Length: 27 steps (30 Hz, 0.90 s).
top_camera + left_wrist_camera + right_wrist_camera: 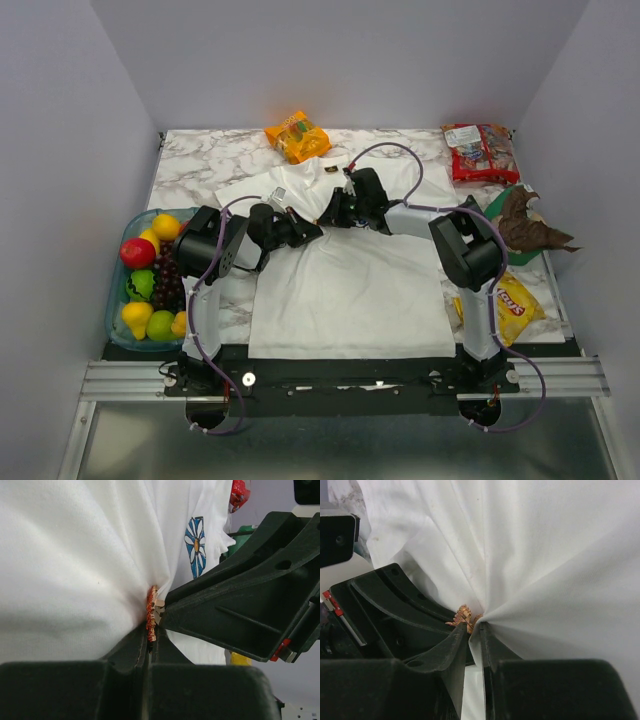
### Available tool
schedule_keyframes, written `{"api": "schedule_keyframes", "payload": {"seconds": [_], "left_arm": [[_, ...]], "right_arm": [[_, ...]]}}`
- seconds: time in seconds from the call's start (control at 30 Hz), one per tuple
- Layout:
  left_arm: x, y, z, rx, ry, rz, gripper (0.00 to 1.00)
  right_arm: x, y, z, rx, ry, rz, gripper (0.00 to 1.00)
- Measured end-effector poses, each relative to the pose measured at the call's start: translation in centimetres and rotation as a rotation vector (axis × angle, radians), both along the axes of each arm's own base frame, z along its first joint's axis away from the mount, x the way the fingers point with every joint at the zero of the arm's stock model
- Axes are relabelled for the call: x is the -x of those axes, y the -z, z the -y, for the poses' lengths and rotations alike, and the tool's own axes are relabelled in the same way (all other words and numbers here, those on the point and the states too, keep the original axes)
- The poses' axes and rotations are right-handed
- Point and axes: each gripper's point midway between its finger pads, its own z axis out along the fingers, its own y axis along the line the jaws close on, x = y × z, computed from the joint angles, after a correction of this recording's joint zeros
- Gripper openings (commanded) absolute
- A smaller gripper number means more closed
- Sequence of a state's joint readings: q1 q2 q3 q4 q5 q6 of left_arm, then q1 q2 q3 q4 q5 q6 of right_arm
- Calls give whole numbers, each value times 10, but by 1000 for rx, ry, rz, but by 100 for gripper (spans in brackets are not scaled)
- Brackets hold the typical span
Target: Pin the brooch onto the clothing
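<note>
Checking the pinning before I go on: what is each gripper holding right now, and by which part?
The left gripper pinches the brooch by its edge, against the T-shirt; the right gripper pinches a gathered fold of that shirt beside it.

Only an orange edge of the brooch [151, 614] peeps out between the left gripper [146, 647] and a fold of the T-shirt [75, 580]; its pin is hidden. From above, that gripper and the right gripper [330, 215] cover all but a small orange bit of it.
</note>
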State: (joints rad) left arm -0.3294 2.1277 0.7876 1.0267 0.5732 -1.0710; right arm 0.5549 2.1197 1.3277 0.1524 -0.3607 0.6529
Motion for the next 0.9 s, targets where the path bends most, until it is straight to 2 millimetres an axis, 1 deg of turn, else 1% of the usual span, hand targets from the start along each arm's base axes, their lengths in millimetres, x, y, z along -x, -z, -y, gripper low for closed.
{"api": "schedule_keyframes", "payload": {"seconds": [0.37, 0.9], "left_arm": [[3, -1, -1, 1, 1, 4, 0], [11, -1, -5, -6, -2, 12, 0]], "right_arm": [[2, 1, 3, 54, 38, 19, 26], [6, 2, 0, 119, 64, 8, 25]]}}
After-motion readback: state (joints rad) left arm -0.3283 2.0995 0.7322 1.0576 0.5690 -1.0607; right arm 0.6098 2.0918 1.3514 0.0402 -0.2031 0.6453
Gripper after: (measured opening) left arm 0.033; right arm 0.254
